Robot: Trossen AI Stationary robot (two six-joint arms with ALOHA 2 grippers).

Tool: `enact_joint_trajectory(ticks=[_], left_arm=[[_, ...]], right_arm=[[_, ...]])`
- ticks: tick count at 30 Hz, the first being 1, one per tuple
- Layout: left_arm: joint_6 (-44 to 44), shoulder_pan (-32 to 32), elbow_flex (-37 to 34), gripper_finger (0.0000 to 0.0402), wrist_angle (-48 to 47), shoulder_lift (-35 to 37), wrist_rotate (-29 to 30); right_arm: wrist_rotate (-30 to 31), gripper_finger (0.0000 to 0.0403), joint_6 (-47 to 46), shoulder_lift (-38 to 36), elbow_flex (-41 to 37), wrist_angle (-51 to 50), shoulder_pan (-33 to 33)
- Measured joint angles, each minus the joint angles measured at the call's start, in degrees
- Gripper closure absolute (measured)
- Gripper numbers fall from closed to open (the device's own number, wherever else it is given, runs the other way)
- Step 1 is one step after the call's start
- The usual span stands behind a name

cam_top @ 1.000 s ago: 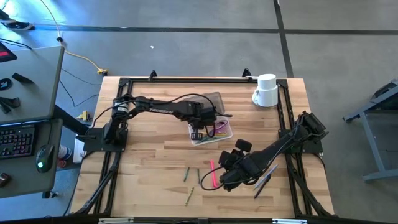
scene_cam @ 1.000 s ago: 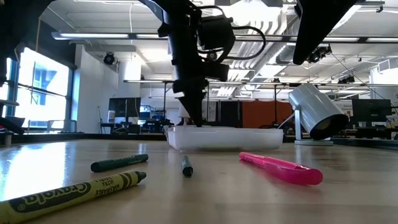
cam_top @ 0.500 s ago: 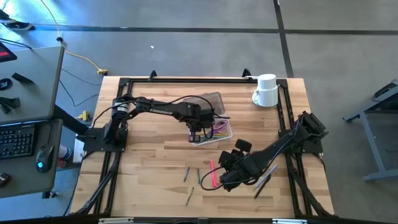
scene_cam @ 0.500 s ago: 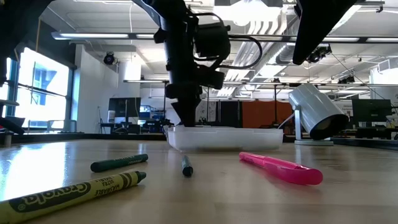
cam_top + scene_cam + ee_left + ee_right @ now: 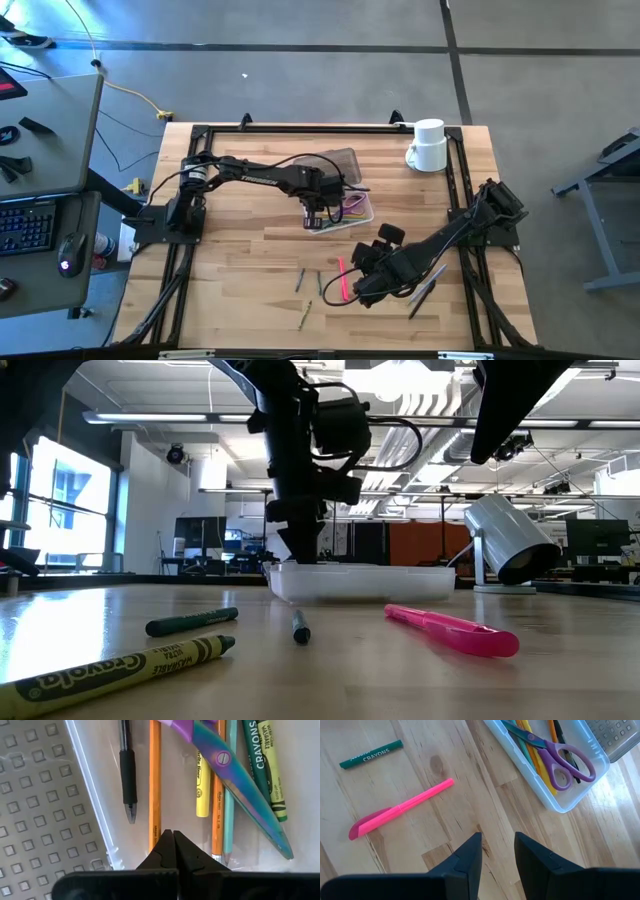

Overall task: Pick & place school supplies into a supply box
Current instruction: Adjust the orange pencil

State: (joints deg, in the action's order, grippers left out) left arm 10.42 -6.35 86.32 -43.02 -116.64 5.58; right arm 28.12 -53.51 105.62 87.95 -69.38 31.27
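I see a worktop [image 5: 250, 250] of light wooden planks with a black frame along its edges, standing on a grey concrete floor [image 5: 300, 80]. A white mug [image 5: 428, 146] stands at about 1 o'clock from the worktop centre. In the low view the room behind is a large hall with ceiling lights and windows.

The supply box [image 5: 340, 210] lies near the centre of the worktop, with its dotted lid [image 5: 45, 805] opened to the 12 o'clock side. Inside it I see purple-handled scissors [image 5: 560, 757], an orange pencil [image 5: 155, 780], a black pen [image 5: 127, 770], a yellow marker [image 5: 202, 780] and a green crayon [image 5: 265, 760].

The left gripper [image 5: 169, 851] hangs over the near end of the box with its two fingers pressed together, and nothing is between them. The tips are just above the orange pencil; I cannot tell if they touch it.

The right gripper [image 5: 497, 845] is at about 5 o'clock from the box, over bare wood. Its fingers are apart with a small gap, and it holds nothing. A pink highlighter [image 5: 400, 810] lies near it, and a green crayon [image 5: 370, 754] is a little beyond. A yellow-green crayon [image 5: 120, 668] lies toward 6 o'clock, close to the front edge.
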Motion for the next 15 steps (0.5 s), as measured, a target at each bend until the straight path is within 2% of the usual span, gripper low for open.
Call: enact_joint_trajectory(ticks=[5, 10, 15], left_arm=[[-0.2, 0.0, 0.0, 0.0378, -1.8, 0.0, 3.5], [-2.5, 0.0, 0.0, 0.0388, -6.4, 0.5, 7.2], [-5.4, 0.0, 0.0, 0.0382, -10.0, 1.0, 7.5]], right_arm=[[0.0, 0.0304, 0.0, 0.0, 0.0, 0.0, 0.0], [0.0, 0.0304, 0.0, 0.0, 0.0, 0.0, 0.0], [0.0, 0.0304, 0.0, 0.0, 0.0, 0.0, 0.0]])
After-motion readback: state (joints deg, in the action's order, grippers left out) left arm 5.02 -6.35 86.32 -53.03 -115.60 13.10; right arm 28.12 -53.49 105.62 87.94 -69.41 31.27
